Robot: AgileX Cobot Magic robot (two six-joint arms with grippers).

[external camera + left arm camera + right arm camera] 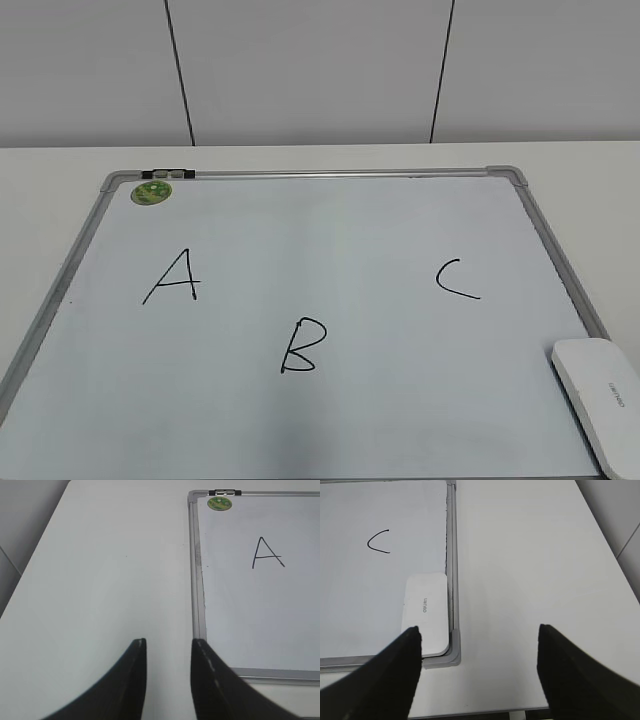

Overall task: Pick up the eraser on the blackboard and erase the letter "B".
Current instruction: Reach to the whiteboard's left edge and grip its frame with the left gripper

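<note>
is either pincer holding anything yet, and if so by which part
Nothing is held. The left pincer is empty above the table; the right pincer is open and empty, with the eraser lying untouched on the blackboard.

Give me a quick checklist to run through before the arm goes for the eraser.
1. Eraser lying flat in the near right corner of the blackboard: ok.
2. Right end effector open wide enough to straddle it: ok, fingers spread far apart.
3. Right end effector centred over the eraser: not ok, only its left finger overlaps the eraser; the gap sits over the table.
4. Letter B intact and unobstructed: ok.
5. Left end effector out of the way: ok, over bare table left of the frame, slightly open.
6. Eraser's felt side down: cannot tell.
</note>
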